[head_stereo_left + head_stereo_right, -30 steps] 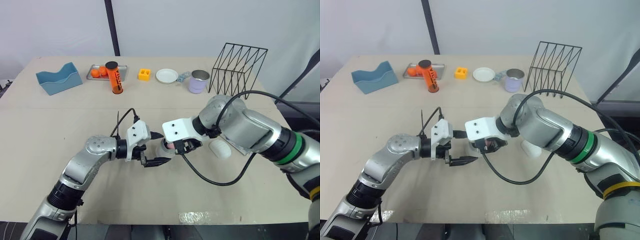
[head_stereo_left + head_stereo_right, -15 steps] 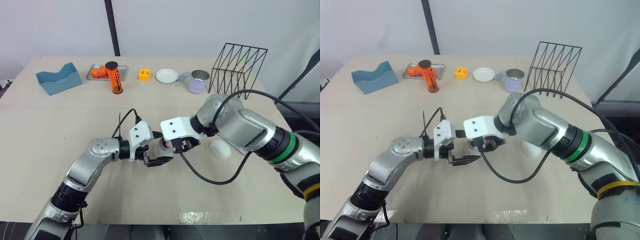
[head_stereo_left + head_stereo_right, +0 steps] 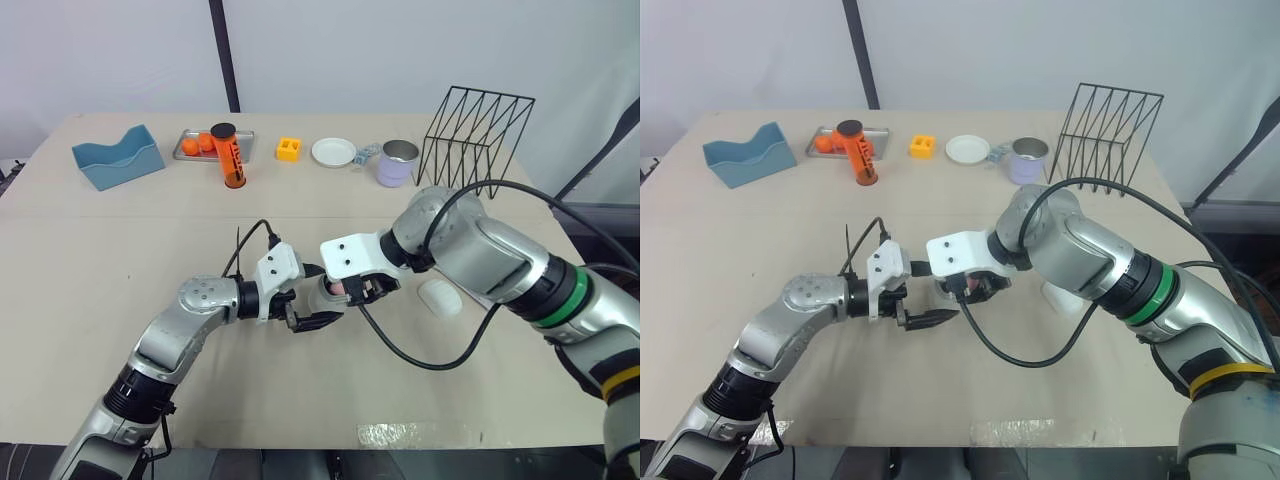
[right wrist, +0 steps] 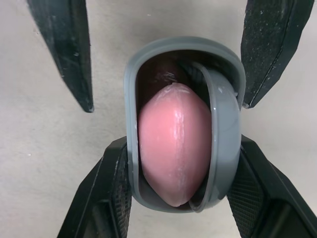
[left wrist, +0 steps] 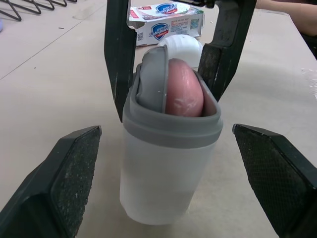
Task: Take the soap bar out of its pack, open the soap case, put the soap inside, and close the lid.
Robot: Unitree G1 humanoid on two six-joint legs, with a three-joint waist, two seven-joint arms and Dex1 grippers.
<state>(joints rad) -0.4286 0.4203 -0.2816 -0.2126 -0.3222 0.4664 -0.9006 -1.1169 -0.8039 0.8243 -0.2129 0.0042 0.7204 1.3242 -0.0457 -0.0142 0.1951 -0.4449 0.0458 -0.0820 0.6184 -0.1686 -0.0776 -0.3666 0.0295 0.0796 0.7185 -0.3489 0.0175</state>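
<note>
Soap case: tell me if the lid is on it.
No, the soap case stands open at the top, with the pink soap poking out above its grey rim.

Beige tabletop [image 3: 120, 250]. Far edge: blue plastic bin [image 3: 117, 157], metal tray [image 3: 246, 140], orange canister [image 3: 231, 160], yellow block [image 3: 289, 149], white plate [image 3: 333, 152], lavender mug [image 3: 398, 163], black wire rack [image 3: 477, 135]. Middle: translucent grey-rimmed soap case [image 5: 168, 163] upright; white rounded lid [image 3: 439, 298] and white cardboard soap box [image 5: 166, 20] near.

Mid-frame, the soap [image 5: 184, 89] sits in the case [image 5: 163, 183], my left gripper [image 5: 166, 130] left of it, my right gripper [image 4: 182, 143] right of it, the lid [image 3: 440, 298] further right.
</note>
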